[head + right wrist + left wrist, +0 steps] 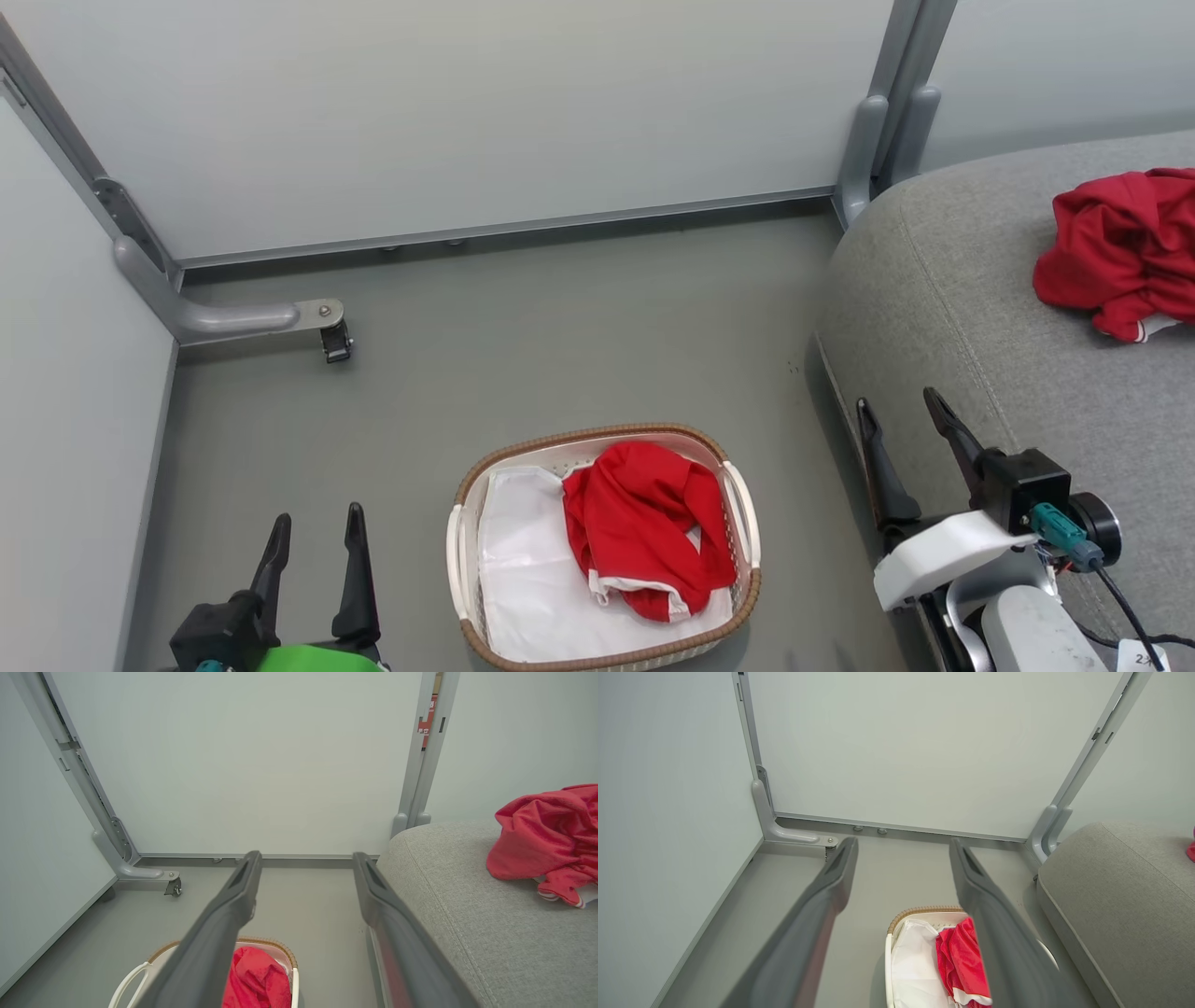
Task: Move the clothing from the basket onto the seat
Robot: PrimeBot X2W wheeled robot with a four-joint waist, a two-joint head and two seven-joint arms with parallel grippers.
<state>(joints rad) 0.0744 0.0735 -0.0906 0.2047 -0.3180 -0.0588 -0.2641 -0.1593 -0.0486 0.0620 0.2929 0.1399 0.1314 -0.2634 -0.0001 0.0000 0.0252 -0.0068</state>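
On the floor stands the white basket [467,495] with its brown woven rim; a red garment [644,527] with white trim lies in its right half on a white liner sheet [523,569]. A second red garment [1120,247] lies crumpled on the grey seat [980,308] at the right. My left gripper [316,527] is open, left of the basket and above the floor. My right gripper [898,411] is open at the seat's left edge, empty. The basket [920,912] and its red garment [962,961] lie to the right of the left gripper [903,845]. The right gripper [306,858] points between basket [275,943] and seat [467,905].
Pale partition panels [467,112] close off the back and left. A grey metal foot with a caster [331,336] juts onto the floor at the left, and a post [878,140] stands by the seat's back corner. Grey floor [579,345] spreads between the basket and the panels.
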